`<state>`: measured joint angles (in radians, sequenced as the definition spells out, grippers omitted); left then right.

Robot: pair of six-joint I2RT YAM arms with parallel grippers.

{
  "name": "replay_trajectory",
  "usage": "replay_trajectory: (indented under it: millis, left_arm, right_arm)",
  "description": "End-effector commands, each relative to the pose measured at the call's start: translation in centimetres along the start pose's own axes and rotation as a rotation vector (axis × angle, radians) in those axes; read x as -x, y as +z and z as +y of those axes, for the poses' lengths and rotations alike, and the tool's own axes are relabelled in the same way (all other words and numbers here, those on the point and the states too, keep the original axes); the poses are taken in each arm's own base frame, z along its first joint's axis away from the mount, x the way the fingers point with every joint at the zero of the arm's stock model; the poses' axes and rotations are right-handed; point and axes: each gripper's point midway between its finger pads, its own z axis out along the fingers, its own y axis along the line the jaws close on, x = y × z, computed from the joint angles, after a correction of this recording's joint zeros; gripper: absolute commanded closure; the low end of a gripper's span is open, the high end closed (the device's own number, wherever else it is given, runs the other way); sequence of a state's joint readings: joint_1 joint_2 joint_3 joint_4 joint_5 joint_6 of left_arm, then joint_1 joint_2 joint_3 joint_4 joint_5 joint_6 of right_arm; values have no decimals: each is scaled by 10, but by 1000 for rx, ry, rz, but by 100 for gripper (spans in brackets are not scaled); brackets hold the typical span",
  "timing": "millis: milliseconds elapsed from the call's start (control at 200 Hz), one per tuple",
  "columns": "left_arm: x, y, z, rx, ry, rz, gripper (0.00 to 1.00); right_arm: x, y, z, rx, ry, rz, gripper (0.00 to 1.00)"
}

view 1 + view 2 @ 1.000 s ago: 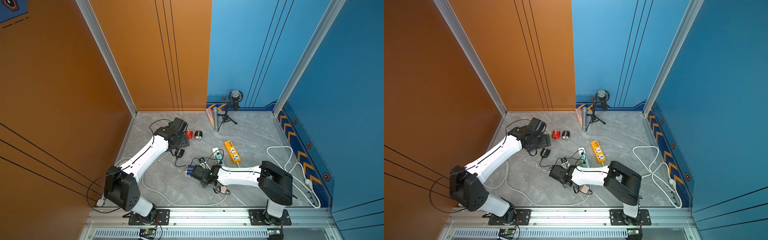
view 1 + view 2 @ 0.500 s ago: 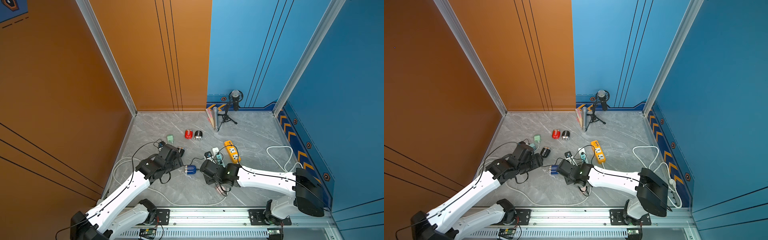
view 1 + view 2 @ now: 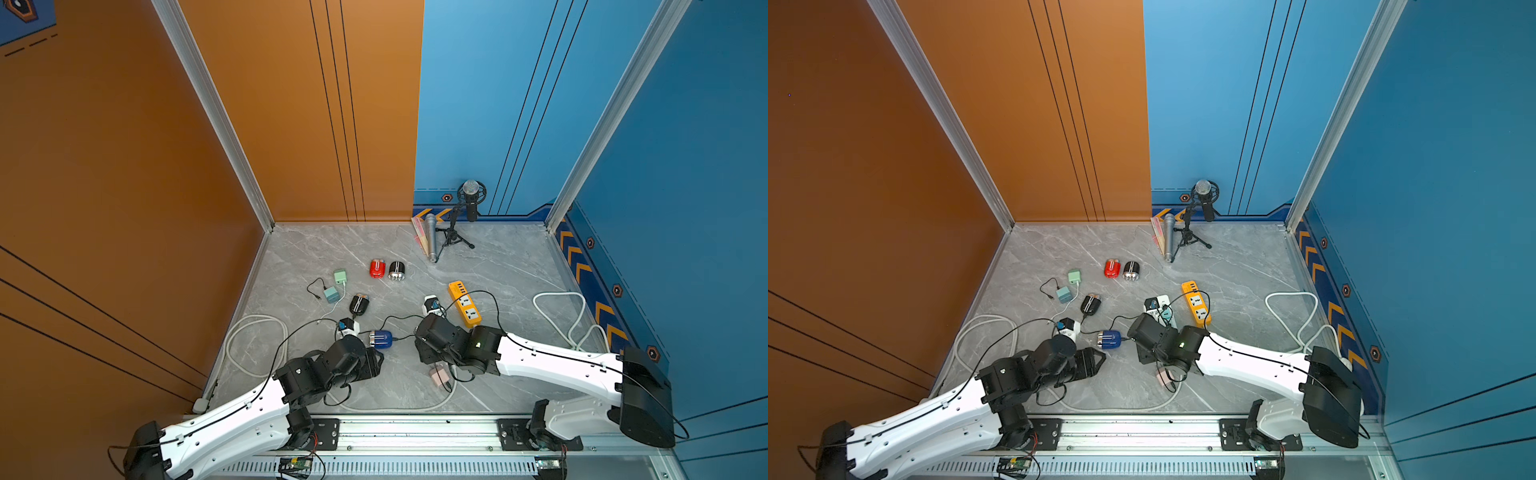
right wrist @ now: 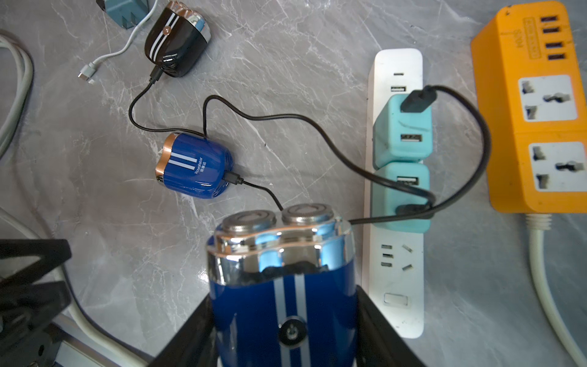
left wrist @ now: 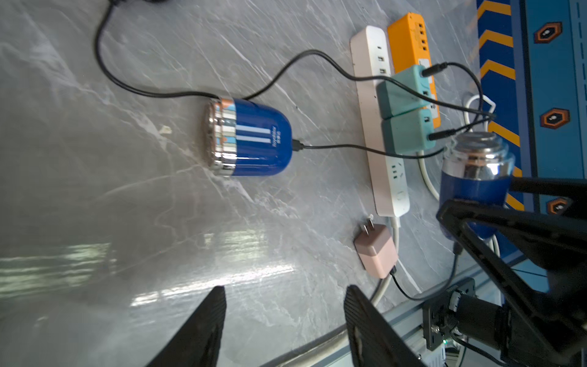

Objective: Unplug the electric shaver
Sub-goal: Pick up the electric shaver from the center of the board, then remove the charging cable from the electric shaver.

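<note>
My right gripper [image 4: 284, 294] is shut on a blue electric shaver [image 4: 282, 286] with two round silver heads, held just above the floor beside the white power strip [image 4: 397, 286]. In the left wrist view this held shaver [image 5: 473, 178] shows with a black cable below it. A second blue shaver [image 3: 381, 338] lies on the floor with a black cable plugged into its end. That cable runs to the teal adapters [image 4: 401, 133] on the strip. My left gripper [image 5: 284, 305] is open and empty, a short way in front of the floor shaver [image 5: 251, 138].
An orange power strip [image 3: 464, 303] lies beside the white one. A pink adapter [image 3: 439, 377] lies unplugged under my right arm. A black shaver [image 3: 358, 304], green adapters [image 3: 340, 276], red and black shavers [image 3: 377, 268], microphones [image 3: 432, 235] and white cable loops [image 3: 557, 316] are scattered around.
My left arm has swung from the back of the floor toward the front, ending close to the blue shaver on the floor. My right arm has lifted its gripper.
</note>
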<state>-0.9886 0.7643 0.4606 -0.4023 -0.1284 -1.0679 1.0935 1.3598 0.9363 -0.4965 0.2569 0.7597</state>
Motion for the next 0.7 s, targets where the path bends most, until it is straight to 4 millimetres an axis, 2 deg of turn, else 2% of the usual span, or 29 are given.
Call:
replay_trajectory:
  millis: [0, 165, 295, 560, 696]
  left_arm:
    - [5, 11, -41, -150, 12, -62, 39]
    - [-13, 36, -77, -241, 77, -15, 42]
    - [-21, 45, -102, -301, 133, 12, 43]
    - [-27, 58, -124, -390, 140, -5, 45]
    - [-32, 64, -139, -430, 157, 7, 49]
  right_arm:
    - [8, -8, 2, 34, 70, -40, 54]
    - [11, -12, 1, 50, 101, -52, 54]
    - [12, -11, 2, 59, 131, -52, 54]
    - [12, -15, -5, 66, 222, -66, 55]
    - [11, -16, -11, 59, 257, -75, 55]
